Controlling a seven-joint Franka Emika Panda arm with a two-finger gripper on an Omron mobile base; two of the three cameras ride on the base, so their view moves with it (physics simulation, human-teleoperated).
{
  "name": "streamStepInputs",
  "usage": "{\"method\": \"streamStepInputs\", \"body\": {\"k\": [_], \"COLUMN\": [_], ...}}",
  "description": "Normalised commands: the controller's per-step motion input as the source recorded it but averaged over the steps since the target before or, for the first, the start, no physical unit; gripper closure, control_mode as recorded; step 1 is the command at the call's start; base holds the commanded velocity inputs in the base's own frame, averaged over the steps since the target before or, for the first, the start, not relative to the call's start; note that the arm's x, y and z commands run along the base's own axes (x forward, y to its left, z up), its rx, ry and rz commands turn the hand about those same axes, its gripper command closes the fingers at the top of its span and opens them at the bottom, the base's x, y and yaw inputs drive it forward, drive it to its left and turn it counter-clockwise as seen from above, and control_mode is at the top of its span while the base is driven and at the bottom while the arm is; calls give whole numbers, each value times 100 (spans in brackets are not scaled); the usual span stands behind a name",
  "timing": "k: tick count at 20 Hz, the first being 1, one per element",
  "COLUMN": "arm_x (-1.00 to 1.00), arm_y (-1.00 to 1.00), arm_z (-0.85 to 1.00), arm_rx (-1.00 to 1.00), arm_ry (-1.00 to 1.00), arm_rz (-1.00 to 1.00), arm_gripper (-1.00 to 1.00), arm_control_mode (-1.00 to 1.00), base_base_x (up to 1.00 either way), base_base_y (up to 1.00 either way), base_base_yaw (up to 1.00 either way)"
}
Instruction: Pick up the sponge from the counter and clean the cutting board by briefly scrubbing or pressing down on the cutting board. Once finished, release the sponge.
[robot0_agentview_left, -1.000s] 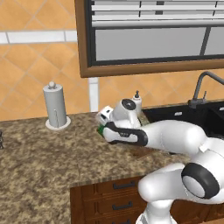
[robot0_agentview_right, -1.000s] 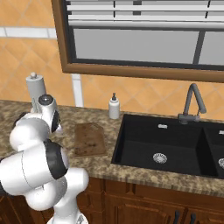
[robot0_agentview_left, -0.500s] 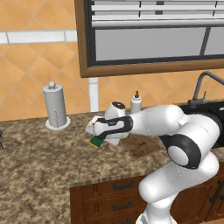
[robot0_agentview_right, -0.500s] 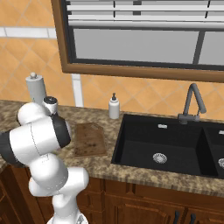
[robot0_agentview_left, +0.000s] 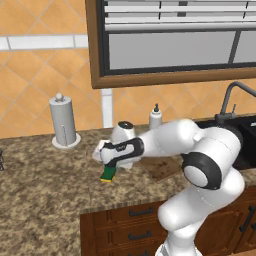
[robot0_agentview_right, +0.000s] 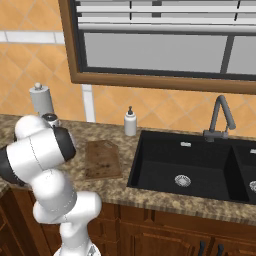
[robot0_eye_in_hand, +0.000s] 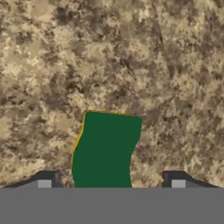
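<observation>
The sponge (robot0_agentview_left: 108, 173), green on top with a yellow edge, is just under my gripper (robot0_agentview_left: 109, 165) over the granite counter (robot0_agentview_left: 45, 200), left of the cutting board (robot0_agentview_left: 162, 167). In the hand view the sponge (robot0_eye_in_hand: 106, 148) lies between my two fingertips (robot0_eye_in_hand: 43, 181) with a gap on each side, so the gripper (robot0_eye_in_hand: 110, 183) is open and not gripping it. Whether the sponge rests on the counter (robot0_eye_in_hand: 131, 52) I cannot tell. In the right base view the brown cutting board (robot0_agentview_right: 102, 159) lies bare on the counter (robot0_agentview_right: 165, 197), while in the left base view my arm covers part of it.
A paper towel holder (robot0_agentview_left: 63, 121) stands at the back left and a soap bottle (robot0_agentview_left: 155, 117) behind the board. The black sink (robot0_agentview_right: 195, 167) with its faucet (robot0_agentview_right: 218, 117) is to the right. Dark drawers run under the counter edge.
My hand has come down and toward the front edge of the counter, still left of the cutting board. The jaws, shut on the sponge before, have opened and let it go.
</observation>
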Motion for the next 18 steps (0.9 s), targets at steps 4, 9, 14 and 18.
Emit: {"method": "streamStepInputs", "body": {"k": [4,9,14,18], "arm_x": [-18,-51,-64,-67], "arm_y": [-11,-49,-97,-78], "arm_z": [40,65,51,90], "arm_rx": [-2,1,1,0], "arm_ry": [-4,-12,-14,-19], "arm_rz": [8,7,1,0], "arm_gripper": [-100,-100,-100,-100], "arm_control_mode": [-100,-100,-100,-100], "base_base_x": [0,0,0,0], "base_base_y": [0,0,0,0], "base_base_yaw": [0,0,0,0]}}
